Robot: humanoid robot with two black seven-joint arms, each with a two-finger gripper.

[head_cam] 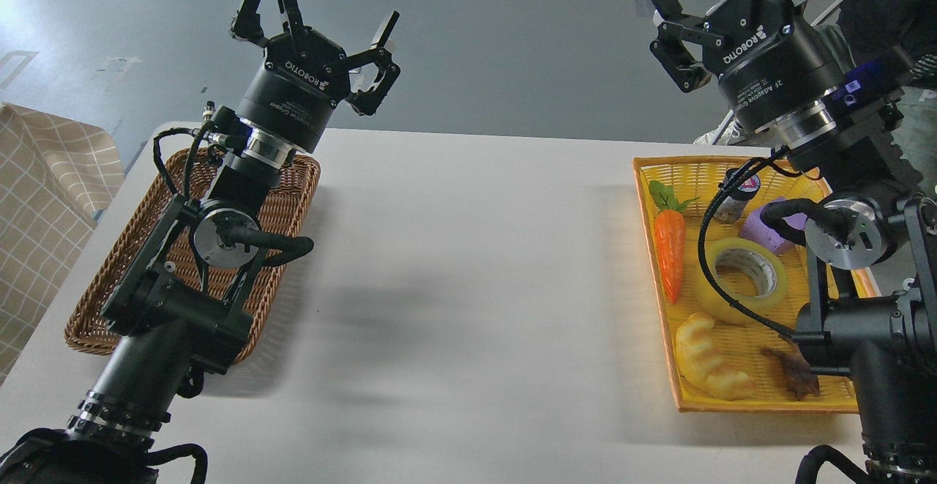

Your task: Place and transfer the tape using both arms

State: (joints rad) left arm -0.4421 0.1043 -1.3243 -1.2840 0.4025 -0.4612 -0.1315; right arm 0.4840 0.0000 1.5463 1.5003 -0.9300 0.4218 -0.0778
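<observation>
The tape [741,277], a yellow translucent roll with a grey-white core, lies flat in the yellow basket [651,176] at the right, partly crossed by a black cable of my right arm. My right gripper [706,19] is raised high above the basket's far end, open and holding nothing. My left gripper [322,26] is lifted above the far end of the brown wicker basket [95,308] at the left, its fingers spread open and empty. Both grippers are well apart from the tape.
The yellow basket also holds a toy carrot [670,250], a bread-shaped toy [706,359], a purple object [765,231], a small bottle [736,195] and a brown piece [794,374]. A white table [468,286] spans between the baskets. A checkered cloth [44,206] lies at far left.
</observation>
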